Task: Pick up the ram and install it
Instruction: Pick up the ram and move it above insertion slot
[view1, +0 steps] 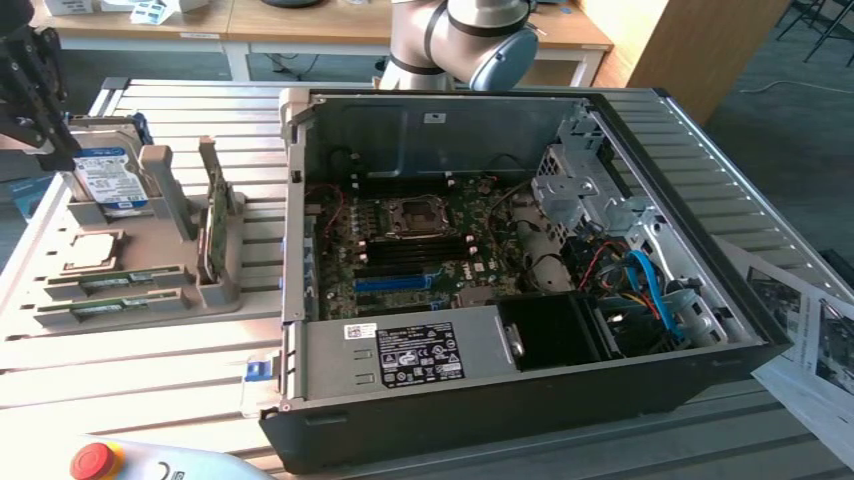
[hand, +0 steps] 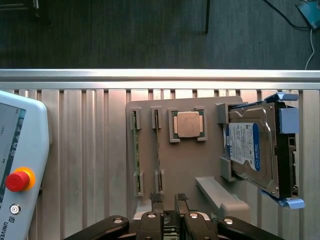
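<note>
Two ram sticks, thin green boards, lie on edge in the slots of a grey holder tray (hand: 200, 165); in the wrist view they are ram (hand: 135, 150) and ram (hand: 158, 150). The exterior view shows them as ram (view1: 130, 279) and ram (view1: 107, 308) on the tray (view1: 160, 300), at that view's left. My gripper (hand: 169, 199) hovers over the tray's edge, its fingers (hand: 156, 199) a narrow gap apart with nothing between them. In the exterior view the gripper (view1: 51, 150) hangs above the tray's far end. The open PC case (view1: 534, 380) shows the motherboard's memory slots (view1: 414, 258).
On the tray also sit a CPU (hand: 187, 124), a blue-labelled hard drive (hand: 255, 150) and an upright taller green card (view1: 214, 215). A teach pendant with a red stop button (hand: 15, 180) lies beside the tray. Papers (view1: 814, 340) lie at the exterior view's right.
</note>
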